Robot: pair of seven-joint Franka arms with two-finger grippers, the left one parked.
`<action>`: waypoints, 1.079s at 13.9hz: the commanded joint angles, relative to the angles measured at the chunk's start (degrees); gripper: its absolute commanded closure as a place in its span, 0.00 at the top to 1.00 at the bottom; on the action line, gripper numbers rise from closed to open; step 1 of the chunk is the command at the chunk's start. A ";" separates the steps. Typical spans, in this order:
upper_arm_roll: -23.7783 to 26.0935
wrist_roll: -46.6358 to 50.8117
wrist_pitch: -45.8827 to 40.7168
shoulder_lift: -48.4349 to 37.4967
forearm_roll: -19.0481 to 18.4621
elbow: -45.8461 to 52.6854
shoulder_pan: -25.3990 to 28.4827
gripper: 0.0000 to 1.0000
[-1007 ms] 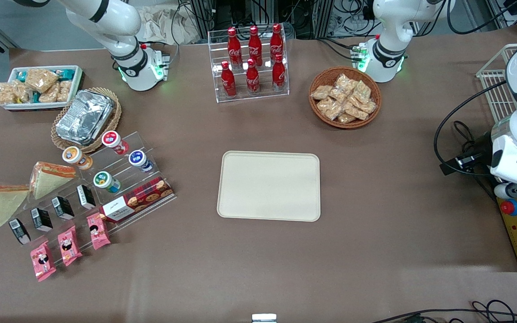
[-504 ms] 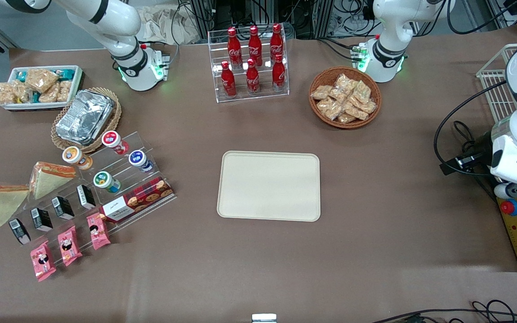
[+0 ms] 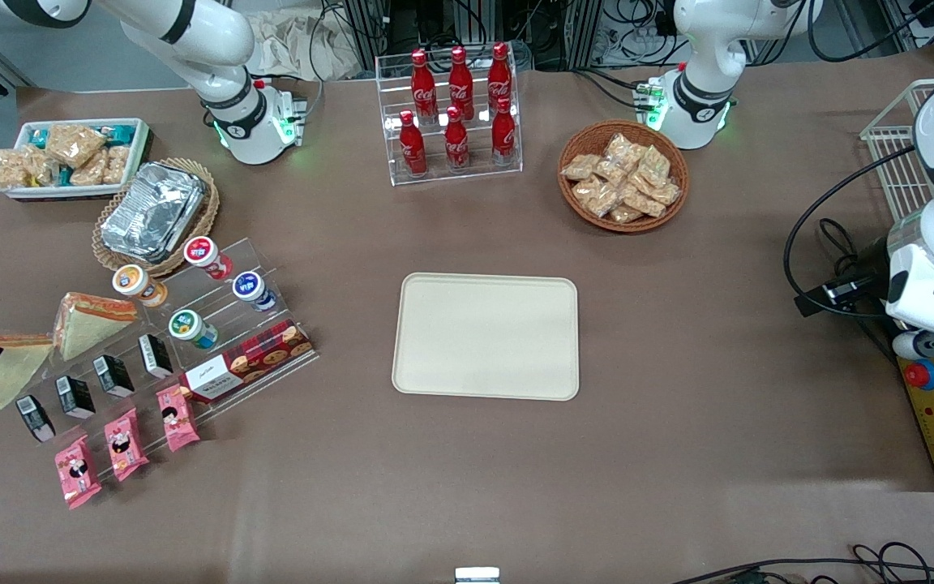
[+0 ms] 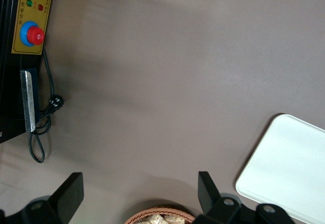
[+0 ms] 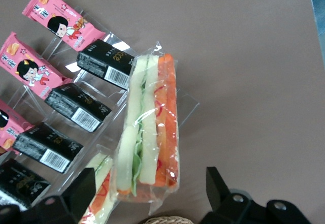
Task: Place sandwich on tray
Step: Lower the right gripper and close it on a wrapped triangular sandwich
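The working arm's gripper (image 5: 147,196), jaws spread wide and empty, hangs above the clear-wrapped triangular wedge sandwich (image 5: 150,132) standing on the acrylic rack, its long axis running twelve to six between them, well apart from the cream-beige rectangular tray (image 3: 486,336).

White glossy arm (image 3: 191,49) with black joint rings, green lights glowing at its base (image 3: 260,130). The claw (image 5: 152,203) has chunky black fingers (image 5: 216,183) with small silver screws, spread wide.
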 commanded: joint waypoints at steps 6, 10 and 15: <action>0.34 -0.97 2.99 1.33 2.74 -1.34 -0.49 0.95; 0.43 -2.02 3.43 1.41 3.09 -1.34 -0.58 0.80; 0.26 -12.74 3.26 2.29 9.86 -1.17 -3.39 0.49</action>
